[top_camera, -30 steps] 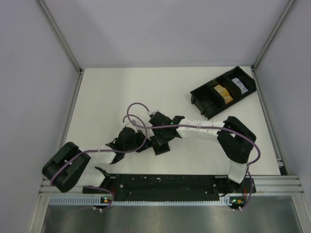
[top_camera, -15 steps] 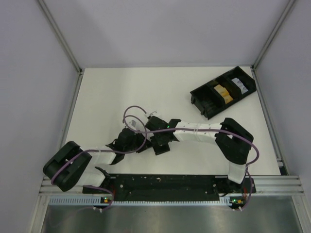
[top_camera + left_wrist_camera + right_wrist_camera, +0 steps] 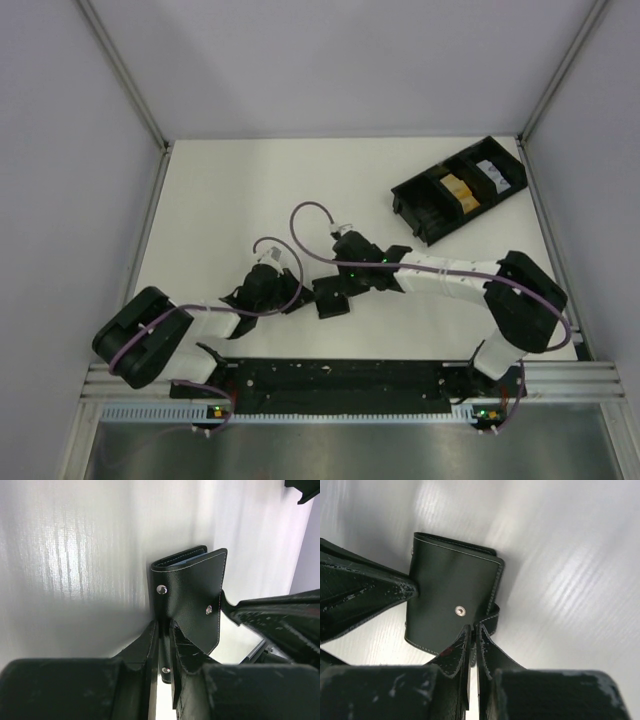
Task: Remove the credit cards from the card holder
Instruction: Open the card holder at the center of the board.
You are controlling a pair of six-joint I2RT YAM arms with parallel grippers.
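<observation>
1. Left side. The left arm (image 3: 190, 325) reaches in from the lower left of the top view. In the left wrist view its jaws are drawn nearly together at the bottom centre of the frame. They pinch a lower edge of the card holder (image 3: 192, 595).

2. Location. The card holder sits low on the table (image 3: 220, 200), at the lower centre of the top view, between the two wrists.

3. Handling. Judged from its stitched black leather-like skin, the holder is light, thin and flexible, and it will bend rather than resist. The surface is smooth, so a shallow pinch may slip. Grip an edge or the flap, not the flat face. One side must be held fast while the other is peeled back.

4. Orientation. In the left wrist view the long axis runs from the bottom of the frame up toward the top, away from the left jaws. The folded edge faces left. The flap with the snap stud (image 3: 209, 610) stands away from the body, partly open. No credit cards are visible; only a blue-grey sliver shows at the top edge.

5. Right side. In the right wrist view the right jaws are pressed together. They appear to nip the thin flap edge just below the snap.

6. Upper right of the top view. A compartmented tray (image 3: 400, 195) lies well apart.
</observation>
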